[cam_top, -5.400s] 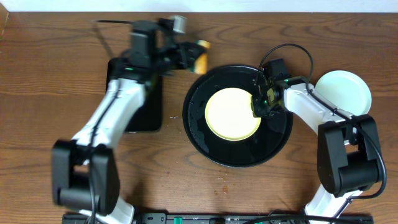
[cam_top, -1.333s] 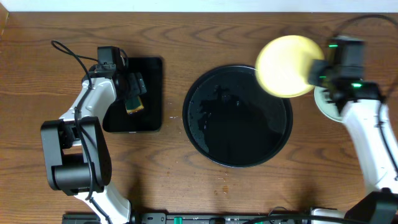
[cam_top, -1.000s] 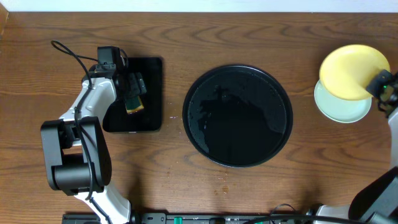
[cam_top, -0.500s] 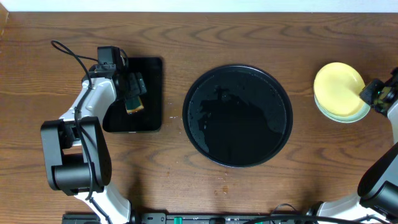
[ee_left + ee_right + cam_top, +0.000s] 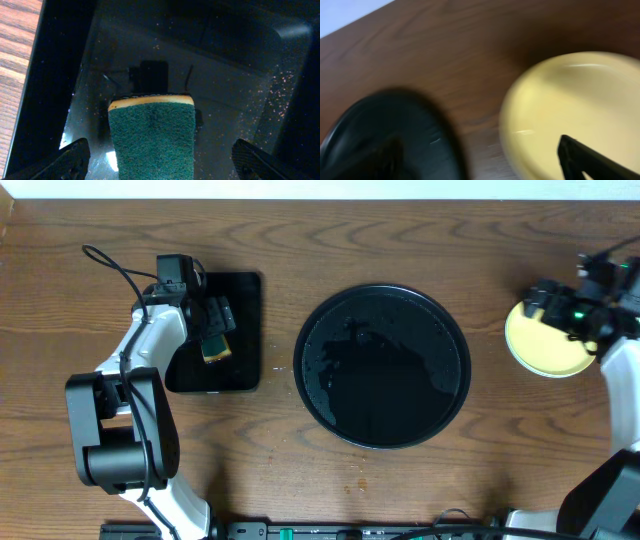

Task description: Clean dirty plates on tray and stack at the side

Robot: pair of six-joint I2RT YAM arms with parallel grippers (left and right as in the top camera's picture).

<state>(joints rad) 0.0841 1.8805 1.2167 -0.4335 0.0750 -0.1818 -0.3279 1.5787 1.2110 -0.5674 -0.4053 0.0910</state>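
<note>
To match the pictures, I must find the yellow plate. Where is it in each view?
Overhead: the yellow plate is at the far right, right of the round black tray.
Left wrist: not in it.
Right wrist: the plate fills the right side; the tray, dark at lower left, is the shared landmark.

Bright, even light was cast from overhead; glints were scattered across the tray (image 5: 400, 400). The right wrist view was smeared by blur, the plate (image 5: 570, 110) softened.
</note>
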